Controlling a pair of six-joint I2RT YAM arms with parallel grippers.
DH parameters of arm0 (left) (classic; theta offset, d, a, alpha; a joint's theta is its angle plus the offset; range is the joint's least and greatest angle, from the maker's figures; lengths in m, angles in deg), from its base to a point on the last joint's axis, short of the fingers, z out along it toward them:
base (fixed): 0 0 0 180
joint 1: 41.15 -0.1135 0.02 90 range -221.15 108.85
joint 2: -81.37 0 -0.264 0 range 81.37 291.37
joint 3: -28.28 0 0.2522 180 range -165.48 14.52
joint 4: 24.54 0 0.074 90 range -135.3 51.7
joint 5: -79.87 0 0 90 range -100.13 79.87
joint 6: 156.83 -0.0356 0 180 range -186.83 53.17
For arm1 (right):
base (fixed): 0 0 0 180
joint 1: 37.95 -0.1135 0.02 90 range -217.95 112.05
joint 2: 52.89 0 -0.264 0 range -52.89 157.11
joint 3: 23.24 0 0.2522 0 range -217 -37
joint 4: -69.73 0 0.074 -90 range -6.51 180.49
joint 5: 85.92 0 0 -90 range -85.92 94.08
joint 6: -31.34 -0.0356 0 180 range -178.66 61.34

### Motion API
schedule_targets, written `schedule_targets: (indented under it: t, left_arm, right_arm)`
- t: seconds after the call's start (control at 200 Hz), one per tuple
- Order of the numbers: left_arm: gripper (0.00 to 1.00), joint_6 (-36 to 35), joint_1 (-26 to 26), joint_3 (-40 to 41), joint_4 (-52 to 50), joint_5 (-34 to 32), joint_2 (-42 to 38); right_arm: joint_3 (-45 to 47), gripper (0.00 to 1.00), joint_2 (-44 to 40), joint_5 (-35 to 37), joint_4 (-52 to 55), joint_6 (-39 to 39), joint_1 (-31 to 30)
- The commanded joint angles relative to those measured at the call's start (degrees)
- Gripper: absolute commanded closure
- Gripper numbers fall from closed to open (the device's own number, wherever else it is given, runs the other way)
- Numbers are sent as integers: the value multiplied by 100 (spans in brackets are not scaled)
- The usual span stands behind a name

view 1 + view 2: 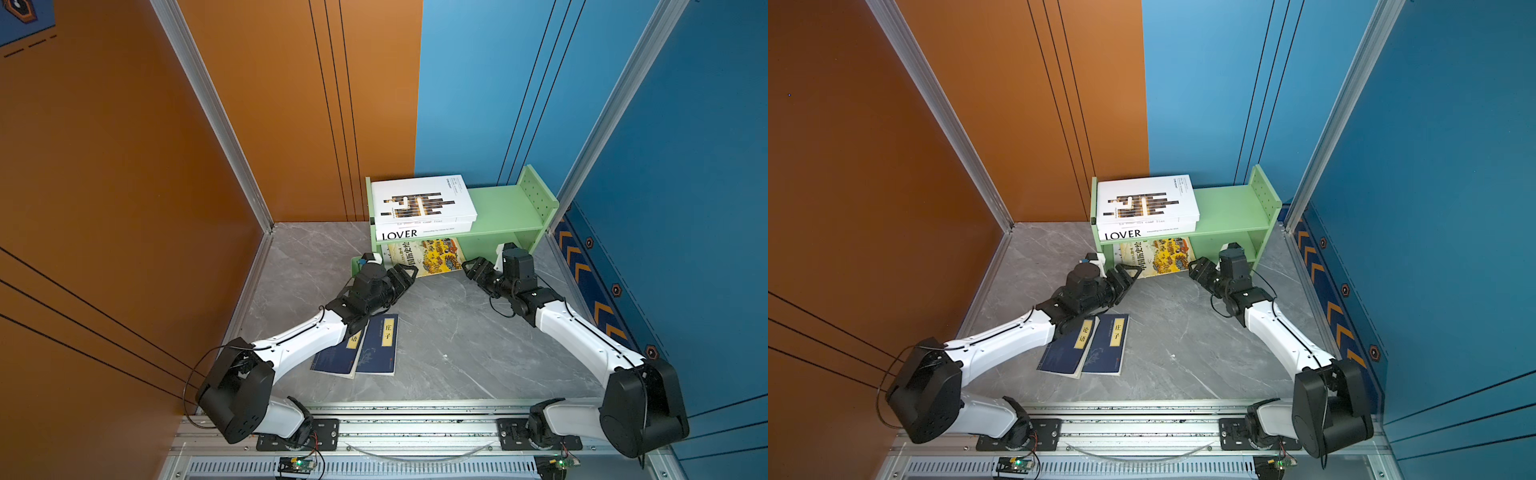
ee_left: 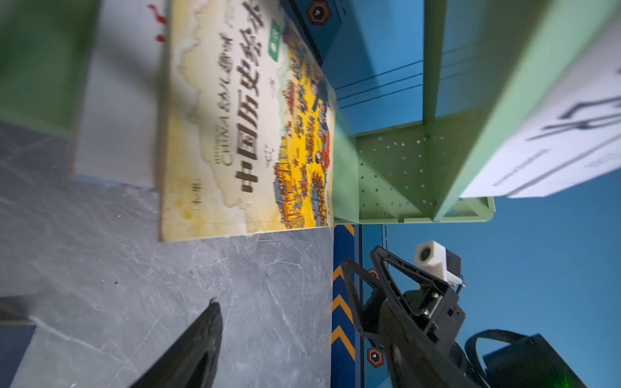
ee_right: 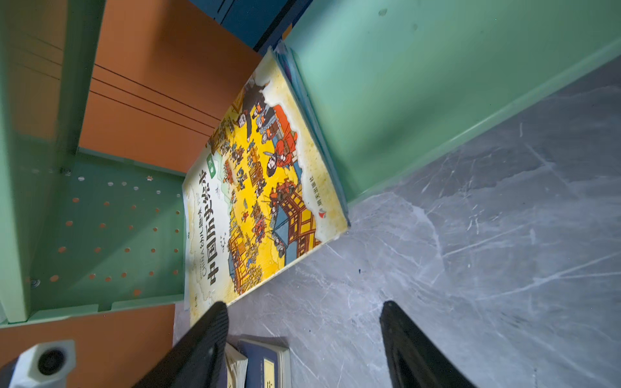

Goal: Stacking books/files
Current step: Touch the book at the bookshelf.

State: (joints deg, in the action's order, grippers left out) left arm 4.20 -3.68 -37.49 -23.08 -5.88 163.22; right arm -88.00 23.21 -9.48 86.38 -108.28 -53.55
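Well, yellow book (image 1: 428, 255) inside green shelf (image 1: 498, 208)

"LOVER" is printed in black capitals on the spine of the thick white book (image 1: 424, 232). On the cover of the yellow picture book (image 2: 248, 134), "CHINA" and "中国历史绘本" can be read. The two navy books (image 1: 1106, 357) are marked "论语" and "庄子" on yellow labels.
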Motion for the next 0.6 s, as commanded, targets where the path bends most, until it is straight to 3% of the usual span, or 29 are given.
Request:
schedule_targets:
  t: [0.0,0.275,0.35,0.596]
  left_arm:
    - [25,-496,34,-326,-440,378,267]
    - [21,-727,162,-661,-654,472,912]
    - [20,-812,214,-855,-589,463,1004]
    - [18,-895,308,-881,-603,100,1130]
  right_arm:
    - [-124,27,155,-326,63,-205,-146]
    - [-516,25,668,-153,45,225,-570]
    - [-566,19,763,-129,4,287,-618]
    - [-745,19,1059,-126,-125,311,-664]
